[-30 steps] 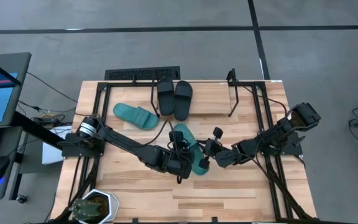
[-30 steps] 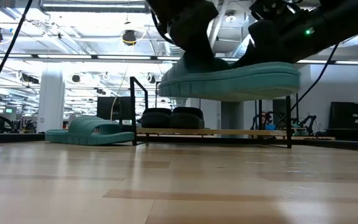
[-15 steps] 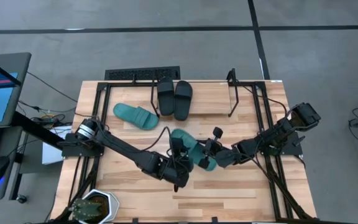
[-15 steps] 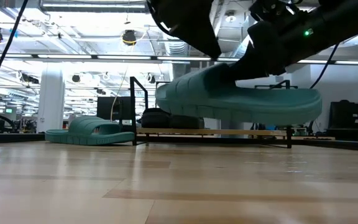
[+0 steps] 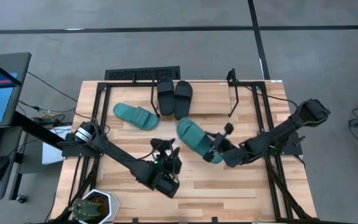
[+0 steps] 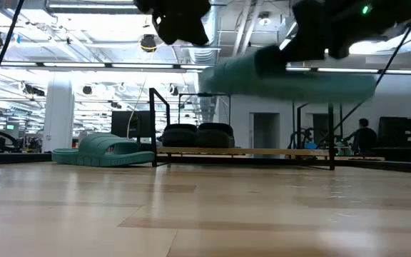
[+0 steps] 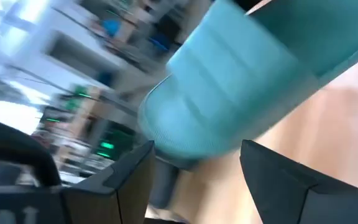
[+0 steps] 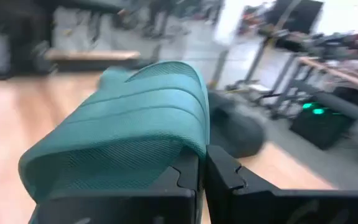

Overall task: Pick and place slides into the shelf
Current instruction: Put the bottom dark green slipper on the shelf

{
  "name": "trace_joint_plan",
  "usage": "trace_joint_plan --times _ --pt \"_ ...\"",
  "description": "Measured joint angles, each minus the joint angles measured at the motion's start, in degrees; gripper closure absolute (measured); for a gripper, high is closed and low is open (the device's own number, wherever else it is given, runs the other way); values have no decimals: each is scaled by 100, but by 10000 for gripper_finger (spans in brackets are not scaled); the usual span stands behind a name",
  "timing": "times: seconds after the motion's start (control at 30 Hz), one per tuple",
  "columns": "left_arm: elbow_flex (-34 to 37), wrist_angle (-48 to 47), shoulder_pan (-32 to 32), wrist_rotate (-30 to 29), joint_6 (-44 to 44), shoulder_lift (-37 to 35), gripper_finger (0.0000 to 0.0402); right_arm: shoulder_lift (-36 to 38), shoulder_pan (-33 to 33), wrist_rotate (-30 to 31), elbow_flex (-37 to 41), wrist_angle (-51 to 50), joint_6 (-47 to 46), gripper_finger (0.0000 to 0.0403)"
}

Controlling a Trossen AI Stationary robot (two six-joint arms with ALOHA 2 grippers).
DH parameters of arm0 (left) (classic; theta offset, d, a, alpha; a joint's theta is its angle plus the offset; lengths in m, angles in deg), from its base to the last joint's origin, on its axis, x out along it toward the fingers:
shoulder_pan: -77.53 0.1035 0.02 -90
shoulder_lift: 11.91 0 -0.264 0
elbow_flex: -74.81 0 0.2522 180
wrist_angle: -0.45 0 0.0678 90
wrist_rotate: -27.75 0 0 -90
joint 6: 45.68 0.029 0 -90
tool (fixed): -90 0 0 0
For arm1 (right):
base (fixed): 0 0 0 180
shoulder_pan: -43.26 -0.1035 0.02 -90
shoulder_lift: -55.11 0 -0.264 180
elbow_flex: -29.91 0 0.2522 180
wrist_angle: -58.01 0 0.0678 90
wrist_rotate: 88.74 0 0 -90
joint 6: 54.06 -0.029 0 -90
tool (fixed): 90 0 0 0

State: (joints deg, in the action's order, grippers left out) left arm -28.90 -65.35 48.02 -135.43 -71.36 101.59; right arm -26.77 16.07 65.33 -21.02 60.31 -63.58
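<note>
**Teal slide aloft, pinched at its end by right arm**

High view: right gripper [image 5: 219,151] clamped on teal slide [image 5: 193,138], mid-table, near of the shelf [image 5: 232,93]; left gripper [image 5: 165,167] part open, empty, just left.

Low view: slide [image 6: 291,77] clear of the table, level; probably light, soft but shape-holding.

Right wrist view: thin edge pinched; wide strap [image 8: 142,118] likely the surer hold.

No readable writing.

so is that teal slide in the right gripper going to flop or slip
The teal slide hangs level in the low view from the right gripper alone, so probably fairly stiff and light. Its ribbed strap likely resists slipping.
</note>
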Motion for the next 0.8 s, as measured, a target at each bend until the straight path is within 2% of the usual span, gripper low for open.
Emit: trace_joint_plan --times 0.1,0.23,0.43,0.63,0.8 --pt "0 -439 -66 -922 -471 0 177 454 35 575 0 -88 58 402" --pt "2 -1106 -62 -1655 -1115 0 177 1086 446 755 0 -71 94 402" --pt "4 -2265 82 -1677 -2254 0 177 1726 1498 779 0 -21 89 402" --pt "6 -3793 249 -1640 -3695 2 177 1754 2512 636 -3 32 -185 402" --pt "34 -3715 329 -1661 -3699 9 177 1357 3141 349 -11 70 -479 402"
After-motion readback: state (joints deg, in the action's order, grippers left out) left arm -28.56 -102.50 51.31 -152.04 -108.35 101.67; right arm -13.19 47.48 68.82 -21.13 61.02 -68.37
